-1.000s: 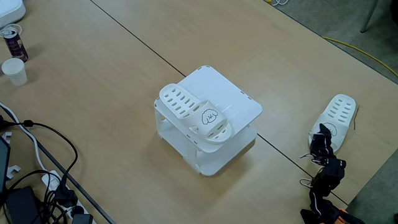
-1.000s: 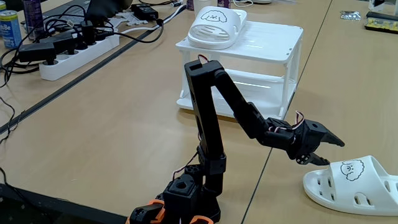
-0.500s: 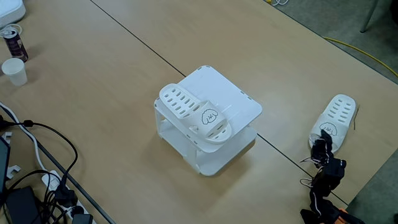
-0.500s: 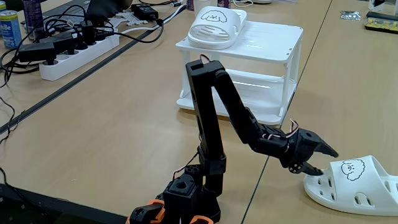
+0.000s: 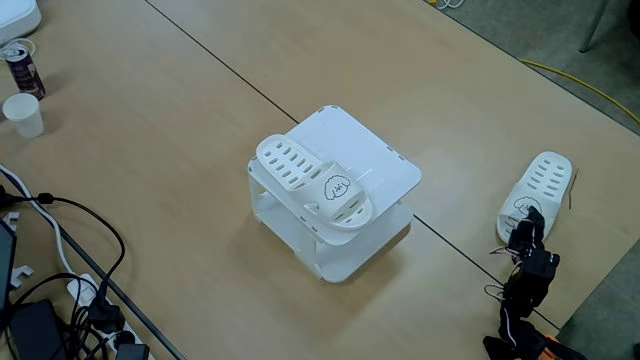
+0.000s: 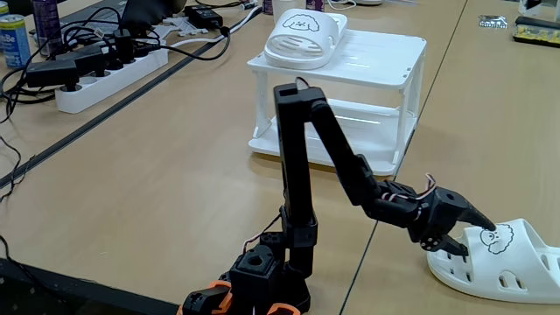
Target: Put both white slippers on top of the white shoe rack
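One slipper [image 5: 312, 184] lies on the rack [image 5: 375, 165], along its near-left edge, toe toward the right. The other slipper [image 5: 543, 186] lies on the table [image 5: 180, 130] well to the right. The black gripper [image 5: 525, 228] is at its near end, over the strap.

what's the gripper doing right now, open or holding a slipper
Gripper: open, jaws spread at the strap end of the slipper on the table, holding nothing yet.
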Action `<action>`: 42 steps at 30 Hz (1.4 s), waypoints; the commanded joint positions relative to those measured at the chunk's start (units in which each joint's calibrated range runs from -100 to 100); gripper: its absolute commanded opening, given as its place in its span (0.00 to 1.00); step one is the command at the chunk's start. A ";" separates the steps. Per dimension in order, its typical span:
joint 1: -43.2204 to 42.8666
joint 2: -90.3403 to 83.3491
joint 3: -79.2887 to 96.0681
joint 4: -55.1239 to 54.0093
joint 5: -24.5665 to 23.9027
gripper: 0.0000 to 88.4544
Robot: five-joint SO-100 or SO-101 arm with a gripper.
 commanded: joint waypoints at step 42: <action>-23.63 -6.02 -66.77 37.50 0.42 0.01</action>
